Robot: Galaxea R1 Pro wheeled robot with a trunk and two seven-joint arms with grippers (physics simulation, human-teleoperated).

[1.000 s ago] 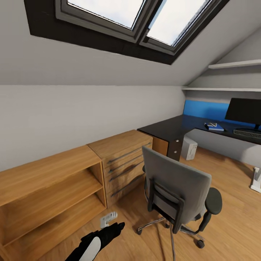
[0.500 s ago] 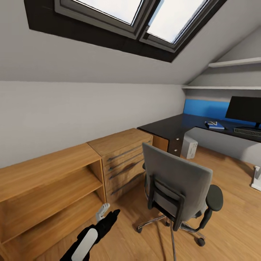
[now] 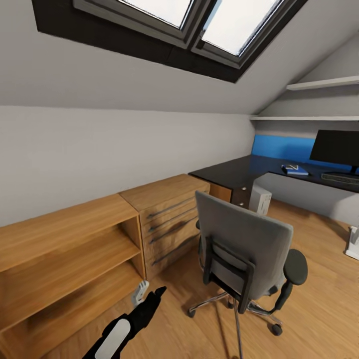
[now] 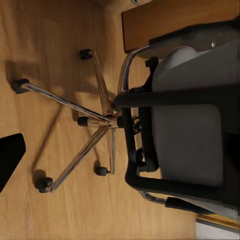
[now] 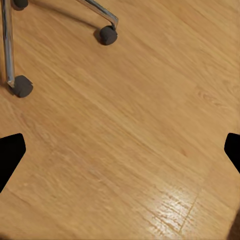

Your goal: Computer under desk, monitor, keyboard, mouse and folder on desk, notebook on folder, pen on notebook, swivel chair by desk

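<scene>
The grey swivel chair (image 3: pixel 244 249) stands on the wood floor with its back to me, a short way from the black desk (image 3: pixel 234 172). On the desk at the far right are the monitor (image 3: pixel 339 147), the keyboard (image 3: pixel 341 177) in front of it, and the blue folder (image 3: pixel 295 171) with something dark lying on it. The computer (image 3: pixel 260 198) stands under the desk. My left gripper (image 3: pixel 144 295) hangs low, left of the chair, open. Its wrist view looks at the chair's chrome base (image 4: pixel 100 120) and seat. My right gripper (image 5: pixel 120 150) is open over bare floor near the castors (image 5: pixel 107 35).
A low wooden shelf (image 3: pixel 65 259) and a wooden drawer chest (image 3: pixel 169 214) line the wall on the left, up to the desk's end. White wall shelves (image 3: pixel 319 86) hang above the desk. A white desk leg (image 3: pixel 353 247) stands at the right edge.
The head view has shifted slightly, so the room sits a little higher and further left. My left arm has swung left and slightly away from me. The chair has not moved.
</scene>
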